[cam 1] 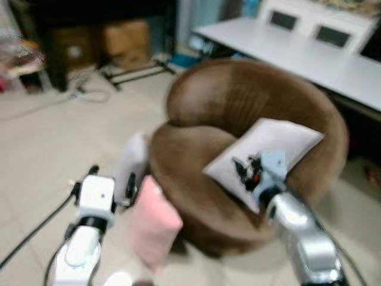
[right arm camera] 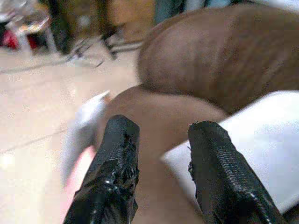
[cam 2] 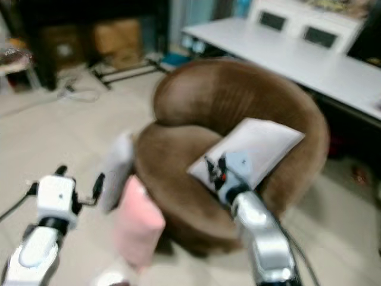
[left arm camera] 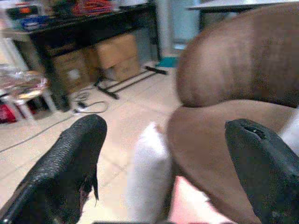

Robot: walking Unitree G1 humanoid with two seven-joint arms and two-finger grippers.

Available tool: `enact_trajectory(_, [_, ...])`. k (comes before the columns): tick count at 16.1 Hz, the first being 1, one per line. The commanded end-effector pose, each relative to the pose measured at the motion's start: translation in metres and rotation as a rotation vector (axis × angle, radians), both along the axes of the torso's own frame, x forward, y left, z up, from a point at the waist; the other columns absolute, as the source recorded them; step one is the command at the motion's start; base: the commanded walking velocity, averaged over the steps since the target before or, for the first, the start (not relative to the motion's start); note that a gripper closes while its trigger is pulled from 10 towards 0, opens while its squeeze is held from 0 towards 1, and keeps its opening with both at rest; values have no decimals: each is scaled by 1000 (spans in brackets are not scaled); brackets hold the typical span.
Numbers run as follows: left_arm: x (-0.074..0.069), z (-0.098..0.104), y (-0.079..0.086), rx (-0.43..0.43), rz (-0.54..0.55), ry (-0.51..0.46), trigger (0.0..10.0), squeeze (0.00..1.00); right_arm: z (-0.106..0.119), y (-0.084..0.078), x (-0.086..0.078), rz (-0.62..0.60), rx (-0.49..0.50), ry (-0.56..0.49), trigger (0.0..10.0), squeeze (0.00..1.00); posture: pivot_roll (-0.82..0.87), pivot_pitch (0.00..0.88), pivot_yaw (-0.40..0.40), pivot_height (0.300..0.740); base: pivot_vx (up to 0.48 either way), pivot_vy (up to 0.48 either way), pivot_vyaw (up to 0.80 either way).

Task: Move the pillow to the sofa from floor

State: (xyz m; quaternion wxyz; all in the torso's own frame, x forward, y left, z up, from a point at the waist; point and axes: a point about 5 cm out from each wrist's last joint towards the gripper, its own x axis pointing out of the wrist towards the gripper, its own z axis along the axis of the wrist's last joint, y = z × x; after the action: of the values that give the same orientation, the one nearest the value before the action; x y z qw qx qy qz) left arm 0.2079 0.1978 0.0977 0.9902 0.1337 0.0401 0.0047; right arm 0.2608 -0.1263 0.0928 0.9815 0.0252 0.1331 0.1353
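White pillow point(cam 1: 271, 152) on brown sofa point(cam 1: 238, 113), right gripper point(cam 1: 257, 173) at its near edge.
Head views: pink pillow point(cam 1: 152, 223) and white one point(cam 1: 132, 164) on floor against sofa front, left gripper point(cam 1: 110, 182) nearby. Left wrist: fingers point(left arm camera: 70, 168) spread wide, empty. Right wrist: fingers point(right arm camera: 114, 172) narrowly apart, holding nothing, pillow beside.

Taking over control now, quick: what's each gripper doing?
Left gripper: open, holding nothing, near the pink pillow.
Right gripper: open, empty, at the white pillow on the sofa.
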Motion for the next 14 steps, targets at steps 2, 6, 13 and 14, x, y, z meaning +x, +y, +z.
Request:
enact_trajectory(2, [1,2,-5,-1,-11,-10,10000,0,1,-18,0,-51,-37,1,10000,0,45,0,-120,740,0,373,0])
enact_trajectory(6, [-1,2,-6,17,-10,-21,10000,0,-8,-28,-5,-94,-55,39,10000,0,38,15,-112,740,0,373,0])
enact_trajectory(13, [6,8,-8,42,-84,-61,10000,0,-16,-27,-23,-139,-53,54,10000,0,36,53,-20,740,0,54,0])
enact_trajectory(14, [8,8,-7,39,-92,-65,10000,0,-16,-25,-26,-118,-61,48,10000,0,38,58,-15,740,0,0,0])
